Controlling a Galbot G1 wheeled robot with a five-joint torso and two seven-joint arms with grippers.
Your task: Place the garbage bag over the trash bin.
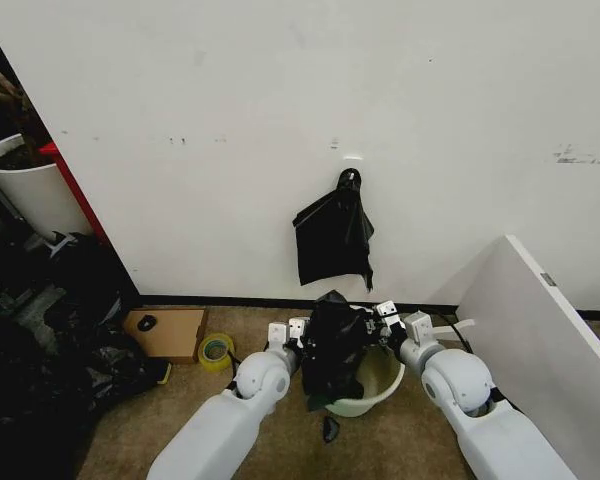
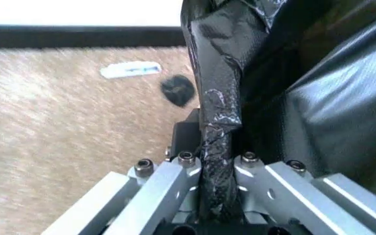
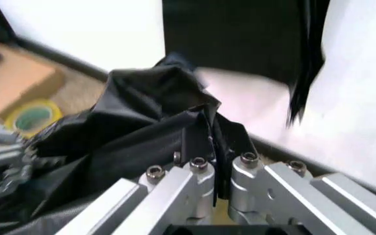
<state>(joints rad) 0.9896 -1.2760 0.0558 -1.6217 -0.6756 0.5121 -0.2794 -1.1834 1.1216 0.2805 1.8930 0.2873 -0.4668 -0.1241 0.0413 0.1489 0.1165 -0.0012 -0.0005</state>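
Note:
The garbage bag (image 1: 332,345), glossy black and crumpled, hangs stretched between my two grippers just above the trash bin (image 1: 380,392), a cream bucket on the floor whose left half it hides. My left gripper (image 1: 298,335) is shut on the bag's left edge; in the left wrist view a twisted strip of the garbage bag (image 2: 217,142) runs between the left gripper's (image 2: 215,166) closed jaws. My right gripper (image 1: 382,318) is shut on the right edge, and the right wrist view shows the garbage bag (image 3: 135,132) pinched in the right gripper (image 3: 217,164).
A flat black bag bundle (image 1: 334,236) hangs on the wall above the bin. A white panel (image 1: 540,320) leans at the right. A cardboard piece (image 1: 168,330) and yellow tape roll (image 1: 216,351) lie left, beside dark clutter and a white plant pot (image 1: 28,185).

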